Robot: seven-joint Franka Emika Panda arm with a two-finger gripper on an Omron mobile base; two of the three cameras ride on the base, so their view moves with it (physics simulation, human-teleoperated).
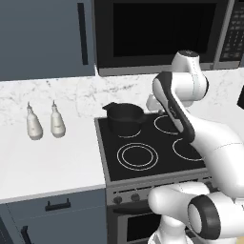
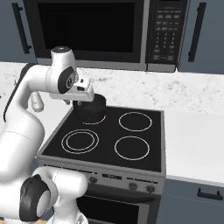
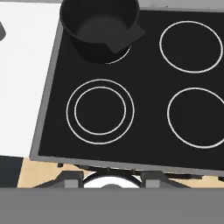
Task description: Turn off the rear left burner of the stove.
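Stove [image 1: 157, 183] sits between two white surface runs, grey steel front, flat black glass top with four white-ringed burners. Black pot [image 1: 125, 119] stands on the rear left burner [image 3: 114, 60], covering nearly all of it; only a thin white arc of that ring peeks out at the pot's base in the hand view. Pot is upright, handle tab sticking out toward the middle of the glass. Just in front of it is the front left burner [image 3: 100, 111], the one with concentric rings, bare. The two right burners, rear [image 2: 135, 121] and front [image 2: 131, 148], are single rings, also bare.

Row of small dark knobs [image 2: 131, 185] runs along the stove's front panel, above the oven door.

White arm is raised over the stove's front edge, the hand hanging high and well in front of the pot. Claw [image 2: 84, 97] points down toward the cooktop; cannot tell whether its fingers are spread or pressed together. It touches nothing that I can see.

Left surface [image 1: 47, 162] holds two pale bottles [image 1: 45, 123] side by side, well apart from the stove. Black microwave [image 2: 94, 33] hangs above the stove, against the marble backsplash.
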